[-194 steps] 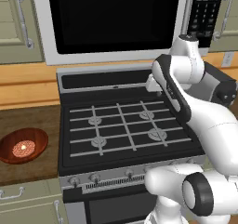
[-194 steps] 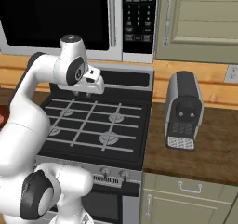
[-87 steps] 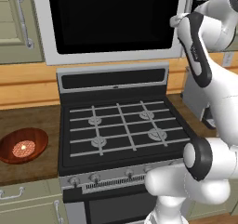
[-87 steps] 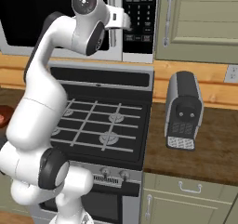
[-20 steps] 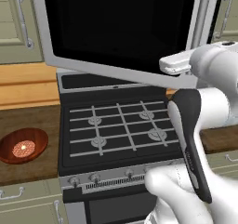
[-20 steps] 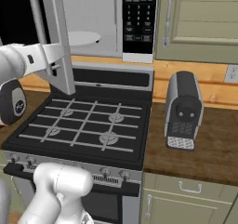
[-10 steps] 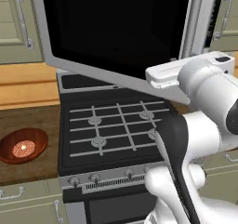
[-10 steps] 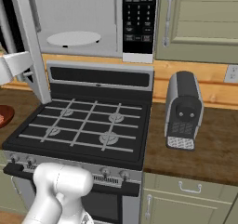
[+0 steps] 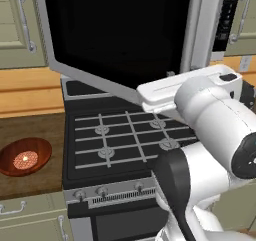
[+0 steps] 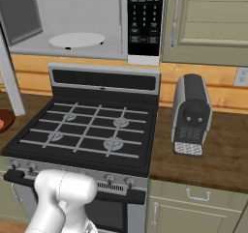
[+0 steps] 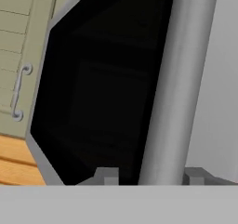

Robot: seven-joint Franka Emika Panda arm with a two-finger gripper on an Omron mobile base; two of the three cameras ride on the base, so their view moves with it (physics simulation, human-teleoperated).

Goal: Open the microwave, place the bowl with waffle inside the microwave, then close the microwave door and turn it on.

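Note:
The microwave point(image 10: 82, 14) hangs open above the stove, its white turntable point(image 10: 77, 39) and black keypad point(image 10: 143, 17) in plain sight. The microwave door point(image 9: 115, 30) has swung out to the left, black glass toward the left base camera, and its edge point(image 10: 10, 87) stands at the left of the right base view. My gripper point(image 11: 151, 175) is open around the door's vertical grey handle point(image 11: 174, 88), one fingertip point(image 11: 107, 175) on each side of it. The reddish-brown bowl point(image 9: 25, 156) sits on the wooden counter left of the stove, with the waffle point(image 9: 25, 160) in it.
A black gas stove point(image 10: 92, 130) fills the space under the microwave. A grey coffee machine point(image 10: 191, 113) stands on the counter to its right. Beige cabinet doors point(image 10: 213, 19) flank the microwave. My white arm point(image 9: 215, 130) rises over the stove's right side.
The door has swung further open toward the left, with my hand travelling along on the handle. In the right base view my arm has gone off the left edge.

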